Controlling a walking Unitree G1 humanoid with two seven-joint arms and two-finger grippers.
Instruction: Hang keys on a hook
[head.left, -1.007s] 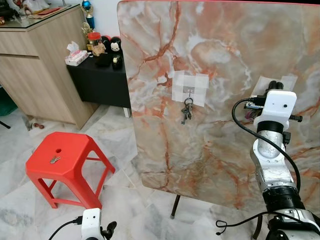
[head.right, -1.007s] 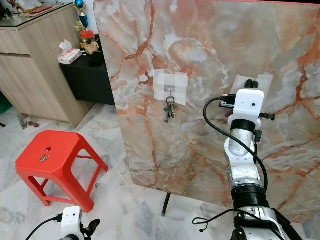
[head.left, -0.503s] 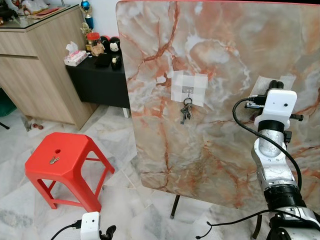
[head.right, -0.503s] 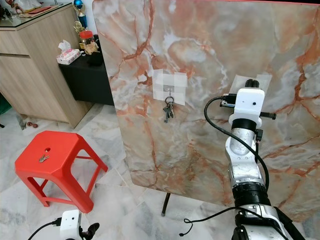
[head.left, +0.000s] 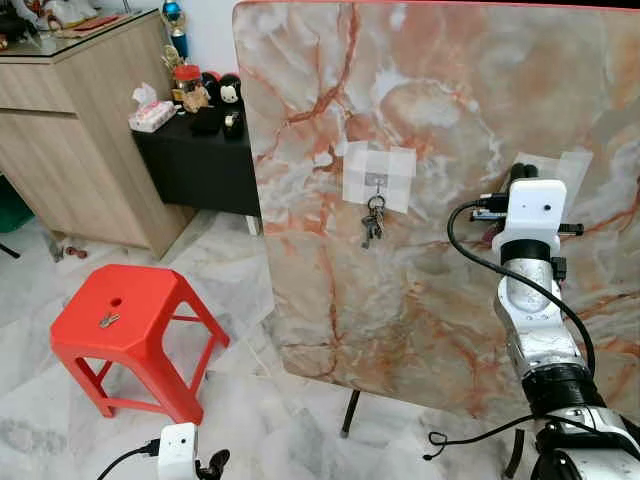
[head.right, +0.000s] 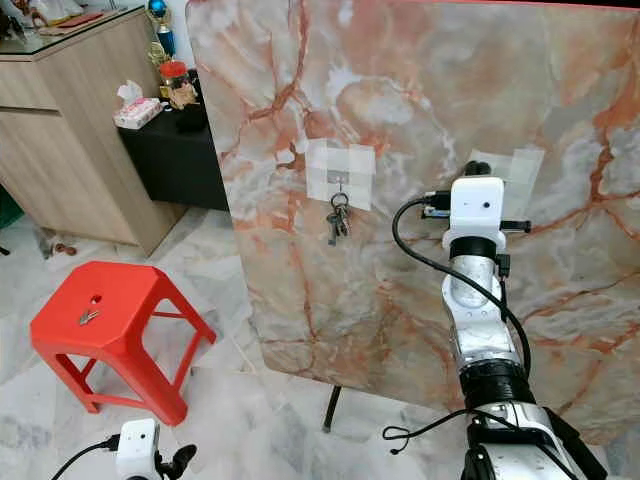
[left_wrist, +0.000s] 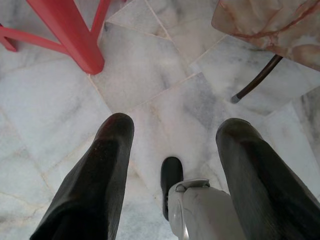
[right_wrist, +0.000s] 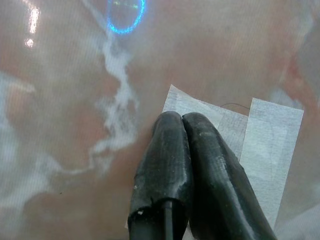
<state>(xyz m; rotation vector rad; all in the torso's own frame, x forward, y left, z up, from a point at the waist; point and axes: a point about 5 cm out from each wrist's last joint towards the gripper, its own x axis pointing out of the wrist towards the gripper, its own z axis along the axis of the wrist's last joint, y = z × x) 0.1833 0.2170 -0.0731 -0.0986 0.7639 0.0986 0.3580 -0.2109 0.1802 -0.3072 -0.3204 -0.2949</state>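
A bunch of keys (head.left: 372, 224) hangs from a small hook (head.left: 377, 183) on a white taped patch on the upright marble board (head.left: 440, 120). A second, small bunch of keys lies on top of the red plastic stool (head.left: 125, 315). My right gripper (right_wrist: 181, 119) is raised against the board to the right of the hanging keys. Its fingers are shut together with nothing visible between them, and their tips rest at a second white taped patch (right_wrist: 270, 140). My left gripper (left_wrist: 172, 132) hangs low and open over the floor.
A wooden cabinet (head.left: 80, 130) stands at the left. Beside it a low black table (head.left: 195, 160) carries a tissue box and small figures. The marble board stands on a thin dark leg (head.left: 350, 412) over a marble-tiled floor (head.left: 270, 410).
My right arm has shifted a little to the left along the board, fingers still shut. My left arm has stayed at the same height. The hanging keys and the keys on the stool have not moved.
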